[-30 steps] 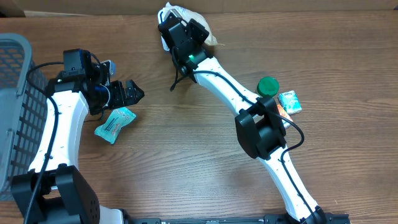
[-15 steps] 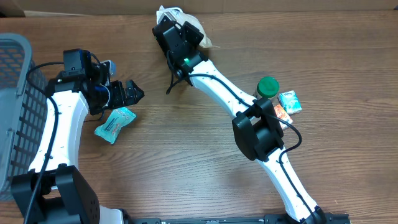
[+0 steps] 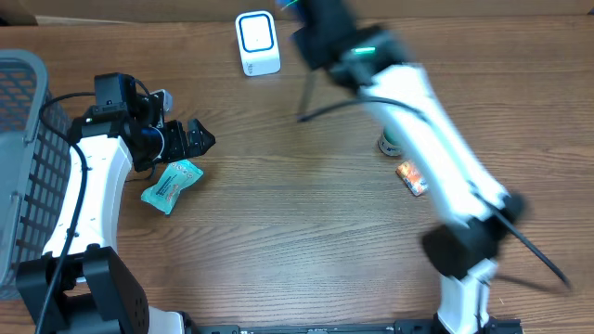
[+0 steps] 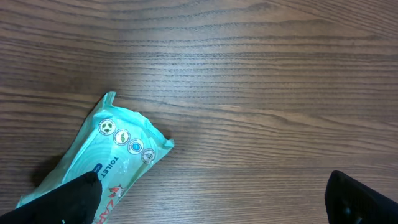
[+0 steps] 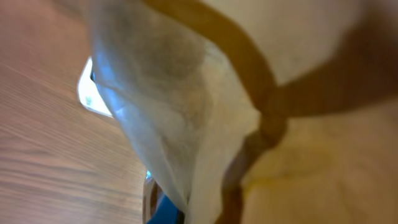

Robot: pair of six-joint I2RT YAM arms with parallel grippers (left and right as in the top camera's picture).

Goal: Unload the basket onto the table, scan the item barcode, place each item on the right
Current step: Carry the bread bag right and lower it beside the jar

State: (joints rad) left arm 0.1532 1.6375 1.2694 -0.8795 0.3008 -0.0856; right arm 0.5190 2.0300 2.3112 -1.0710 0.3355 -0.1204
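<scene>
Cream-coloured, crinkled film filled my right wrist view: the pale wrapped item [image 5: 205, 112], pressed close against the camera. From that I judged my right hand [image 3: 306, 13] had hold of it, closed down tight, though the fingers themselves were hidden behind the wrap and the overhead view of that arm was smeared with motion. The item hung clear of the wood, above the far edge of the table [image 3: 306, 232]. The white scanner [image 3: 257, 42] stood just beside that hand, on my left of it, its longer side running away from me. In the wrist view a sliver of its white and blue face showed past the left edge of the wrap. Which face of the item carried the barcode, and how its long axis lay, I could not tell. My right arm was far the nearer to the scanner, so the presenting seemed to fall to it, though the item was now being carried rightward, away from the window. My left hand [image 3: 202, 137] hovered well apart, wide open and empty, near a teal packet [image 3: 172, 184] lying on the table.
</scene>
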